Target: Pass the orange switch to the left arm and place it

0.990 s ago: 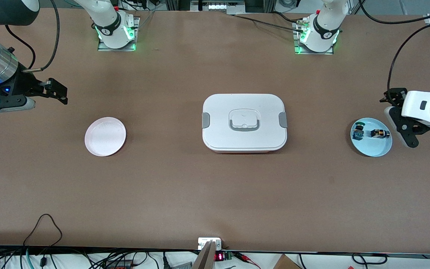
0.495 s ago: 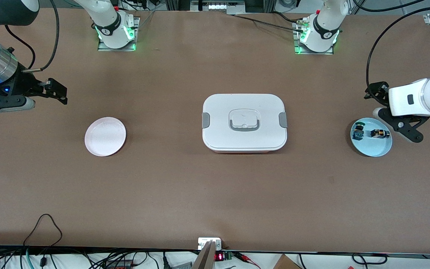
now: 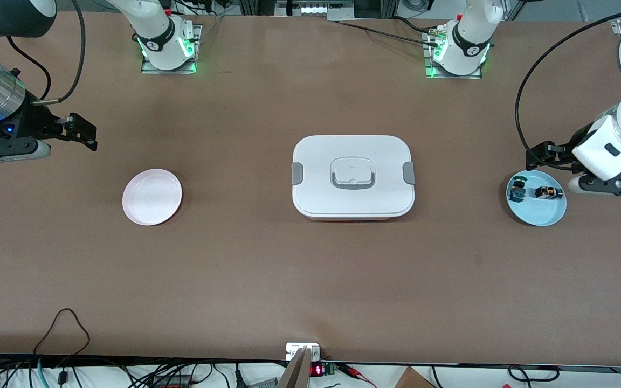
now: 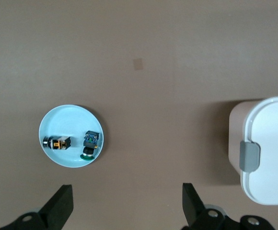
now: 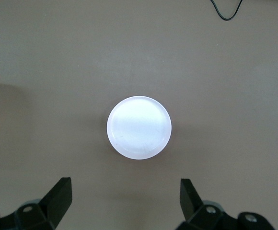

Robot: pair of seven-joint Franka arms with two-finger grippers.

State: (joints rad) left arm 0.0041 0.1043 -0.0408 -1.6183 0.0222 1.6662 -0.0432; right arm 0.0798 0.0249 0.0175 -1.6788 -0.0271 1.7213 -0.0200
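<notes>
Table of brown board carries three things in a row across its middle. At the left arm's end sits a pale blue plate holding the orange switch, a stubby black cylinder with an orange band, lying on its side; a green-blue switch lies beside it on the same plate, toward the box. The box, white with grey side clips and a recessed grey-rimmed handle, sits lidded at the centre. A pinkish-white plate lies at the right arm's end. The left gripper hangs over the plate's rim farthest from the front camera, fingers spread wide, grasping nothing. The right gripper waits over bare table by the white plate, jaws likewise spread and empty. Since a second ago the left arm has swung its wrist up and round, carrying its gripper toward the box; the right arm has not moved.
</notes>
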